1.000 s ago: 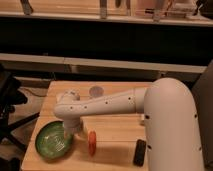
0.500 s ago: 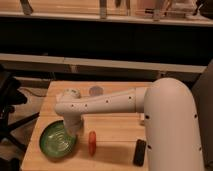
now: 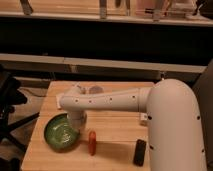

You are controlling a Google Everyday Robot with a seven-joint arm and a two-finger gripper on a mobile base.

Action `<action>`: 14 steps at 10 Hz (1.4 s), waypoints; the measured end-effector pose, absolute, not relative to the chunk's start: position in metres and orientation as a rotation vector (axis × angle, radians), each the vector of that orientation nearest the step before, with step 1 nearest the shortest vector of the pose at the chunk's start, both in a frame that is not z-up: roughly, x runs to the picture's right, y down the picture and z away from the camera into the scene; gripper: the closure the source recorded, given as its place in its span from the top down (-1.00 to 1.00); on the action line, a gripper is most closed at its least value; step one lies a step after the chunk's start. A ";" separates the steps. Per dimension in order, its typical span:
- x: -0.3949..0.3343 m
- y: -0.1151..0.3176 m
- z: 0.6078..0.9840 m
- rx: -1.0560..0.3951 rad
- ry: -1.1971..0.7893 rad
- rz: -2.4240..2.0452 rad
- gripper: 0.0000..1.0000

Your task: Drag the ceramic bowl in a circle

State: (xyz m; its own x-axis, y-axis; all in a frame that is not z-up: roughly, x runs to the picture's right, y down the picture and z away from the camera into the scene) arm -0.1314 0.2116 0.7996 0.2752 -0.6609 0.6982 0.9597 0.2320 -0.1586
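Observation:
The ceramic bowl (image 3: 57,134), wide, shallow and glossy green, sits on the front left of the wooden table (image 3: 115,135). My white arm reaches across from the right. Its gripper (image 3: 76,124) points down onto the bowl's right rim and is shut on that rim. The wrist covers the fingertips and part of the rim.
An orange stick-shaped object (image 3: 92,142) lies just right of the bowl. A black object (image 3: 140,152) lies near the front right edge. A small translucent cup (image 3: 95,90) stands at the back, behind the arm. A black chair (image 3: 10,107) stands left of the table.
The gripper has closed on the bowl's right rim, and the bowl has shifted a little to the right and away from the front edge. The other objects have not moved.

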 end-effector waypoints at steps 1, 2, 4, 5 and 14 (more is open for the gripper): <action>-0.125 0.206 0.804 -0.636 -0.556 -1.181 -1.00; -0.113 0.199 0.809 -0.633 -0.552 -1.164 -1.00; -0.104 0.195 0.810 -0.637 -0.555 -1.166 -1.00; -0.107 0.195 0.809 -0.636 -0.556 -1.162 -1.00; -0.141 0.183 0.810 -0.603 -0.565 -1.140 -1.00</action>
State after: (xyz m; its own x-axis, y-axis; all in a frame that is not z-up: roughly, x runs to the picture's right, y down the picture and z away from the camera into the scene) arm -0.1405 0.1830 0.8101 0.3154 -0.6548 0.6868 0.9431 0.2969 -0.1501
